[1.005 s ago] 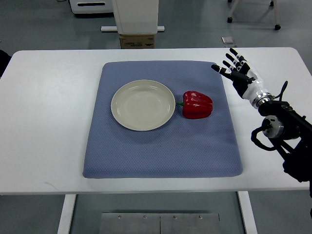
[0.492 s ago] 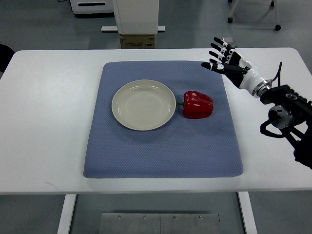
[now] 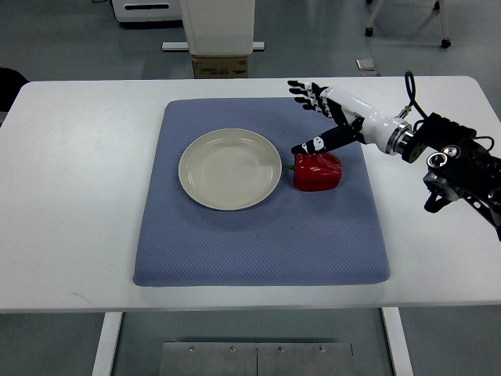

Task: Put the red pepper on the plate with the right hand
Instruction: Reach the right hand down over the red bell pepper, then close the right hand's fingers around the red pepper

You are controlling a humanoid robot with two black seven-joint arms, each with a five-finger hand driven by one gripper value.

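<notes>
Nearest us, the front of the blue mat (image 3: 258, 251) lies bare on the white table (image 3: 70, 196), so we see nothing there to catch an arm.

Further in, the pepper (image 3: 317, 171) sits on the mat just right of the plate (image 3: 230, 168), its green stem pointing at the rim and close to it. It is not yet on the plate. Our right hand (image 3: 327, 117) reaches in from the right edge with its fingers spread and holding nothing: the thumb tip (image 3: 307, 146) is over the pepper's top, touching it or nearly so, while the 4 fingers (image 3: 305, 92) fan out beyond it, apart from it.

We judge the main risk to be a poor grip. The pepper is rounded and glossy, and a close made with only the thumb on it could roll it or nudge it sideways into the plate, shifting the plate on the mat. A shallow pinch could also let it slip during the lift.

Nothing stands between pepper and plate; the path is short and clear.

Past the table's far edge, a cardboard box (image 3: 220, 66) and a white stand (image 3: 218, 25) sit on the floor, well out of the way.
</notes>
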